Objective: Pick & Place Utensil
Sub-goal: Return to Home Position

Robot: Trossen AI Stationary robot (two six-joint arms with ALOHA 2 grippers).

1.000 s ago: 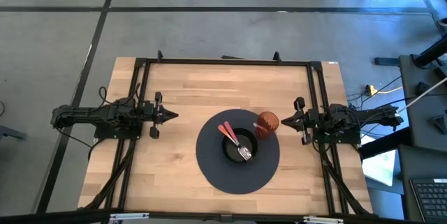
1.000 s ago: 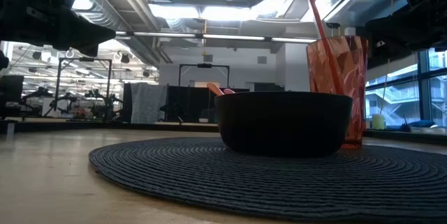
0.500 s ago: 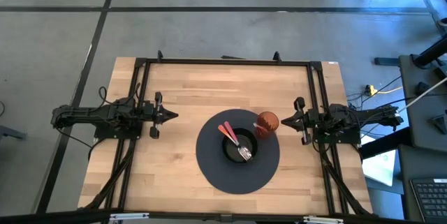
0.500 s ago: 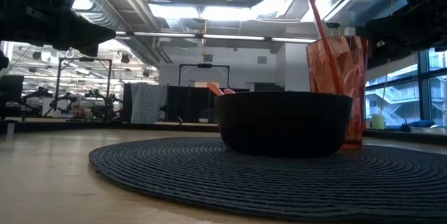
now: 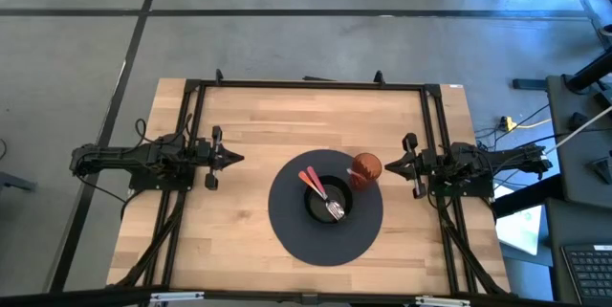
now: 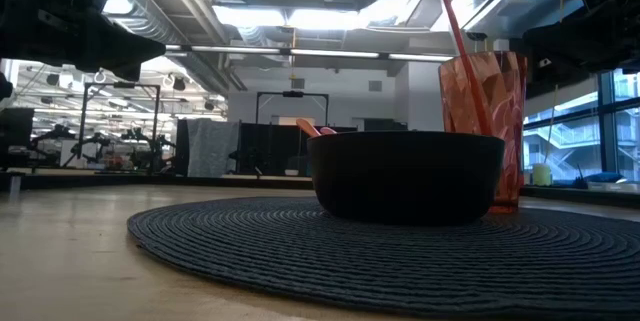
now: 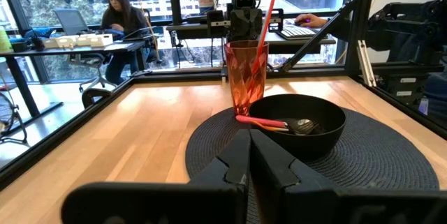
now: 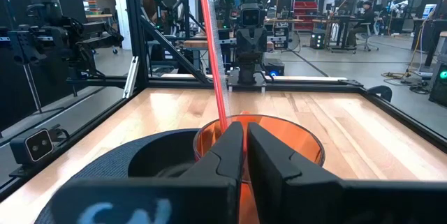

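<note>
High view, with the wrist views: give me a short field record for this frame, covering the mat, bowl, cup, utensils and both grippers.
placemat: round, dark, woven, on the wooden table
black bowl: at the placemat's middle
utensils: two, lying in the bowl, handles over its rim
cup: orange-tinted, upright on the placemat, beside the bowl
straw: orange, standing in the cup
left gripper: shut, empty, off the placemat
right gripper: shut, empty, tip close to the cup

Orange straw (image 6: 455,41) leaning in brown cup (image 5: 366,167), orange spoon (image 5: 308,182) and pink fork (image 5: 334,210) in black bowl (image 6: 410,176)
</note>
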